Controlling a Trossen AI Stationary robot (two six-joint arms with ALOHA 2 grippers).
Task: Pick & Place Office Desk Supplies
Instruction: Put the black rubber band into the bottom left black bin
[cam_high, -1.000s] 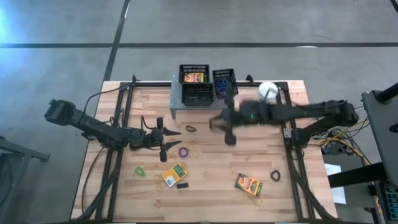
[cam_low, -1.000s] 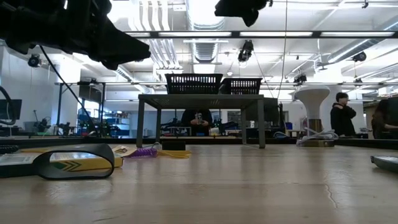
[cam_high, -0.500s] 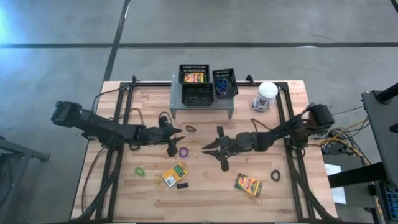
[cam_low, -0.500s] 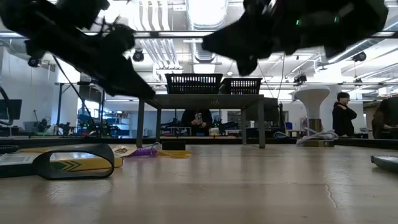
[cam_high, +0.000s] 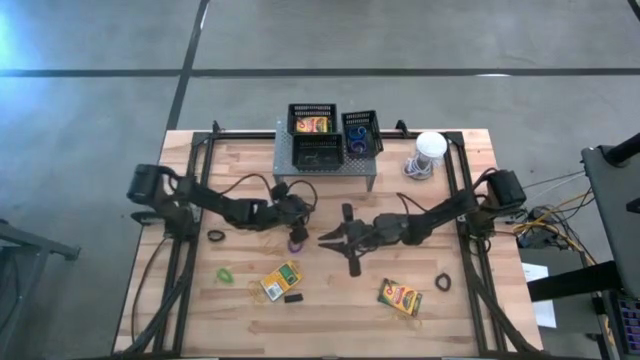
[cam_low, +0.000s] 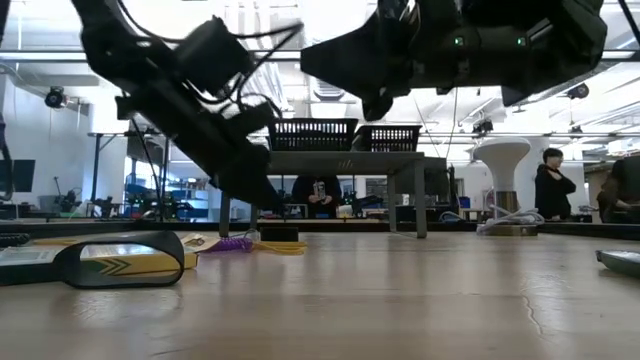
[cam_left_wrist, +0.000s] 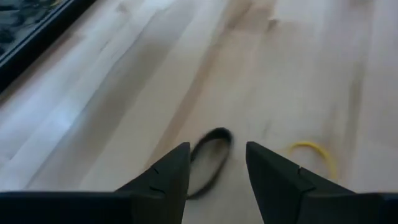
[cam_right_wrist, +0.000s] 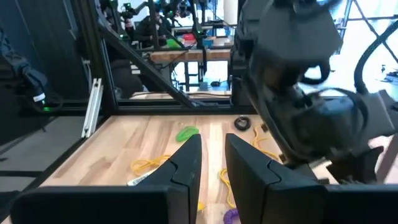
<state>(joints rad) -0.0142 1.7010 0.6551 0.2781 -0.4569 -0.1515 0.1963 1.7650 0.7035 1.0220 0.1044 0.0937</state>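
Note:
My left gripper (cam_high: 301, 222) reaches to the table's middle, tipped down and open. In the left wrist view a dark rubber-band loop (cam_left_wrist: 208, 158) lies flat on the wood between and just ahead of its fingers (cam_left_wrist: 217, 147), with a yellow band (cam_left_wrist: 311, 152) beside it. A purple band (cam_high: 296, 243) lies just near of that gripper. My right gripper (cam_high: 322, 238) hovers level, facing the left one, open by a narrow gap (cam_right_wrist: 213, 138) with nothing in it. Crayon boxes (cam_high: 281, 282) (cam_high: 400, 297) and a black block (cam_high: 293, 297) lie on the near half.
Three black baskets (cam_high: 313, 120) (cam_high: 361, 132) (cam_high: 320, 153) stand at the grey shelf (cam_high: 325, 172) at the far edge. A white round object (cam_high: 430, 147) stands to their right. Green (cam_high: 225, 273) and black bands (cam_high: 215, 236) (cam_high: 443, 282) lie scattered.
My left gripper has gone toward the table's right and down, tipping its fingers toward the bands at the middle. My right gripper has come down from beside the shelf toward the table's middle and near-left, and has turned level.

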